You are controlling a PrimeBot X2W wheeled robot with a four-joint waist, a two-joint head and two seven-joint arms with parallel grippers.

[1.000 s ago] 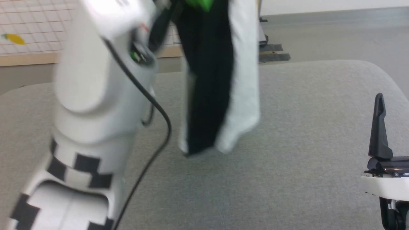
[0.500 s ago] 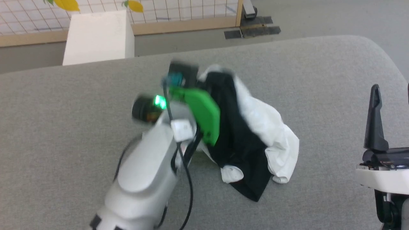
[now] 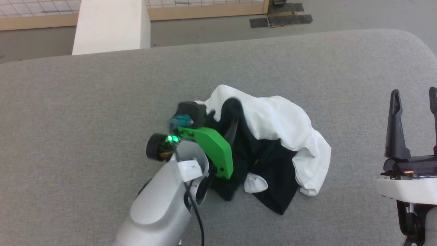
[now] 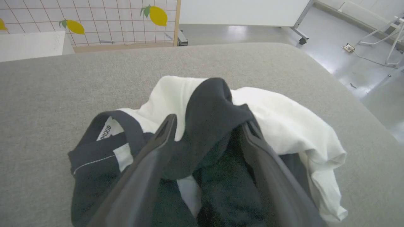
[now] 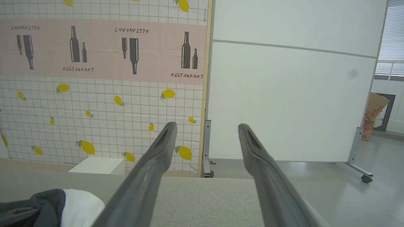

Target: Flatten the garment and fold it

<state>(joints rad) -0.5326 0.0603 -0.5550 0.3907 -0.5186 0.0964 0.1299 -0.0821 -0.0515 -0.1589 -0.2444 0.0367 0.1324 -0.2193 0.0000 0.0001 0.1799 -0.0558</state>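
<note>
Head view: the garment [image 3: 273,116] lies in a crumpled heap on the grey padded table [image 3: 85,102], a little right of centre, white body fabric humped over the far and right side, black sleeve cloth spilling toward the near edge. The left gripper [image 3: 222,115] is down at the heap's left flank, its fingers sunk among the black folds and mostly hidden; a bright green bracket [image 3: 215,152] on its wrist sits against the cloth. The right gripper [image 3: 414,91] stands at the lower right, well apart from the shirt, both fingers upright and spread with nothing between them. A white box [image 3: 109,25] stands beyond the table's far edge. Left wrist view: the left gripper's [image 4: 208,123] two fingers are spread wide, not pinching; a raised black fold of the garment [image 4: 284,126] stands loosely between the tips, touching neither side firmly that can be told. The black neckband [image 4: 104,148] with a white label inside lies to the left of the fingers, and white fabric drapes off to the right. Right wrist view: the right gripper's [image 5: 207,126] fingers are parted and bare, pointing toward a lemon-print grid wall [image 5: 94,126] and a white partition panel [image 5: 284,94]. A corner of the garment [image 5: 79,206], black and white, shows at the lower left on the table [image 5: 205,201].
</note>
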